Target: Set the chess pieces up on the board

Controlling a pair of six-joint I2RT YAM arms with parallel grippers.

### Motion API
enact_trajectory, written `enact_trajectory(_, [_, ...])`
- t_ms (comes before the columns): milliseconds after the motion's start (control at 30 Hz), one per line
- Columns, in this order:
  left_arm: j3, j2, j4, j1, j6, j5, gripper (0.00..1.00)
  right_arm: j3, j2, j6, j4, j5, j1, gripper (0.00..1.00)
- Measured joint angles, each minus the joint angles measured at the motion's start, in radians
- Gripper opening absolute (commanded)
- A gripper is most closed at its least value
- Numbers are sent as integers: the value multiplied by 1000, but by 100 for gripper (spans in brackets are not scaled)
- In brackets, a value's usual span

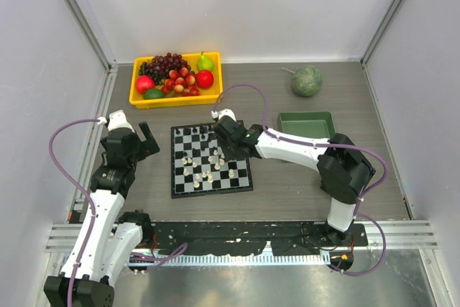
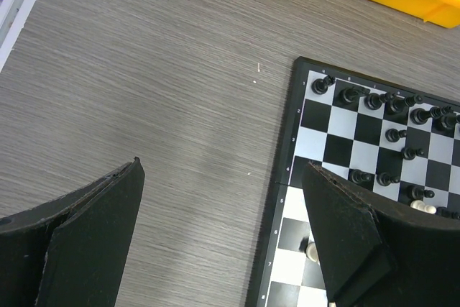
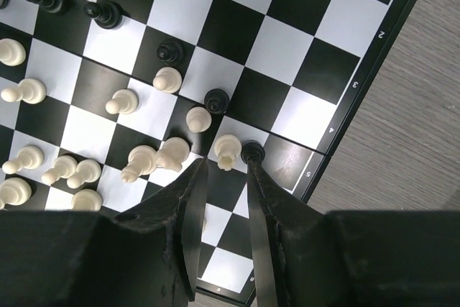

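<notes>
Worktop [image 1: 287, 185]: grey wood-grain laminate look, matt, finely streaked.
Board [image 3: 287, 41]: smooth squares with a faint sheen; the dark border is semi-matt with white print.
Chess pieces [image 3: 167, 80]: the cream ones look like smooth plastic, softly glossy. The black ones [image 3: 108, 14] are shinier and catch highlights.
Right hand [image 3: 226, 167], pads [image 3: 188, 213]: matt black, foam-like, with ragged edges.
Left hand [image 2: 223, 167], pads [image 2: 93, 228]: same matt black, layered, with frayed rims.
Yellow tray [image 1: 176, 98], 11 o'clock of the board: glossy moulded plastic.
Green tray [image 1: 305, 116], 2 o'clock: duller plastic.
Arm shells [image 1: 287, 147]: smooth white plastic.
Cable [image 1: 57, 156]: purple, smooth, rubbery.
</notes>
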Motion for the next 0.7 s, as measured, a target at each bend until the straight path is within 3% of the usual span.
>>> enact_trajectory(700, [-1, -36, 0, 1, -1, -32, 99, 1, 35, -5, 8, -60, -20, 28])
